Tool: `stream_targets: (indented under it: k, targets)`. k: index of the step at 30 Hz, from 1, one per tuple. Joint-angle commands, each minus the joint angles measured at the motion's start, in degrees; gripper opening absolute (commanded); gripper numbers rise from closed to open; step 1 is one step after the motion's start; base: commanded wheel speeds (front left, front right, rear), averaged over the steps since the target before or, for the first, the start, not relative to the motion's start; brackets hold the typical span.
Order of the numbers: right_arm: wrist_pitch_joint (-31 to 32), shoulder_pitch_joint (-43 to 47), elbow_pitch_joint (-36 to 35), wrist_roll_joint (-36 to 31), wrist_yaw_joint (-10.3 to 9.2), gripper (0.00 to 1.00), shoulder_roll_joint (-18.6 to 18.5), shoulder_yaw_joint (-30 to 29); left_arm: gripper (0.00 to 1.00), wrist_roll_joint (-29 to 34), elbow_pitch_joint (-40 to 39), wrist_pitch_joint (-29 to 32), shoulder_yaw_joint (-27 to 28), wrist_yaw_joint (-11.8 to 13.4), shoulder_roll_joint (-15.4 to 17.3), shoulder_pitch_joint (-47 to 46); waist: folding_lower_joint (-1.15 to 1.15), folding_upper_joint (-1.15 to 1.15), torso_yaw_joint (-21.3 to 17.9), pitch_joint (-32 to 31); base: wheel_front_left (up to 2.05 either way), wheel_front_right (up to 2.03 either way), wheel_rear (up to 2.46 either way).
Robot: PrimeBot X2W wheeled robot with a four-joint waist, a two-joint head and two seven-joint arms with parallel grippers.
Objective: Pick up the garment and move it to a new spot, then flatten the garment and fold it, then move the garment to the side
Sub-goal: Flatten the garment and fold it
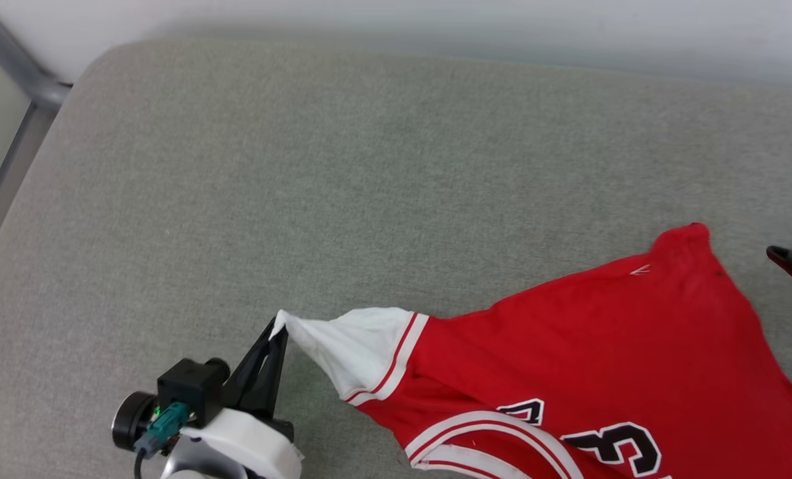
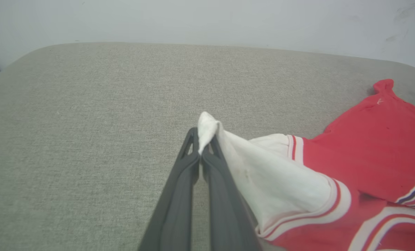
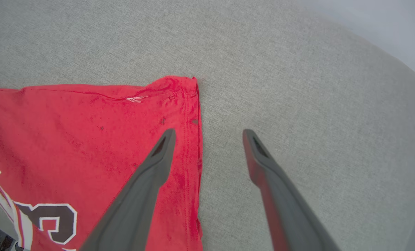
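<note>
**While my left gripper [image 1: 277, 336] clamps the white sleeve [image 1: 356, 346] tip: jersey runs rightward**

My right gripper [image 3: 209, 134] stands apart, empty, astride the hem edge [image 3: 197, 146]. The red jersey [image 1: 602, 346] lies on the grey cushion [image 1: 369, 166], its long axis running between my grippers.

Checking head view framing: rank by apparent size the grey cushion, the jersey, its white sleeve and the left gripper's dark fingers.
1. grey cushion, by far the largest.
2. jersey, though the frame's edge cuts it off.
3. white sleeve.
4. dark fingers of the left gripper, clearly smaller than the sleeve they pinch.
</note>
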Motion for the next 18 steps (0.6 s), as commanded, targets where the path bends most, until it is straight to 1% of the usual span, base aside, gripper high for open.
stream_targets:
  k: [1, 5, 10, 15, 18]
  targets:
    - [0.3, -1.1, 0.4, -0.4, -0.03, 1.00, 0.2, 0.4, 0.00, 0.5, 0.2, -0.2, 0.0, -0.2, -0.4, -0.8, 0.00, 0.00, 1.1, 1.3, 0.00, 0.00, 0.00]
    - [3.1, -7.1, 4.9, -2.7, -0.03, 1.00, 0.5, 5.4, 0.00, 1.2, 0.9, -0.3, -0.5, -1.1, -2.0, -2.7, 0.00, 0.00, 2.7, 3.9, 0.00, 0.00, 0.00]
    - [3.5, -12.4, 11.2, -4.7, -0.03, 1.00, 1.8, 9.8, 0.00, 2.4, 2.2, -0.4, -0.9, -2.5, -4.3, -5.4, 0.00, 0.00, 4.5, 6.9, 0.00, 0.00, 0.00]
    - [1.1, -14.1, 17.5, -5.8, -0.03, 1.00, 2.9, 13.5, 0.00, 3.4, 3.6, -0.4, -1.0, -3.8, -6.1, -7.4, 0.00, 0.00, 5.6, 8.6, 0.00, 0.00, 0.00]
    - [0.7, -12.5, 21.3, -5.4, -0.02, 1.00, 3.2, 17.3, 0.00, 3.9, 4.6, -0.5, -0.8, -4.5, -7.1, -8.1, 0.00, 0.00, 5.8, 8.8, 0.00, 0.00, 0.00]
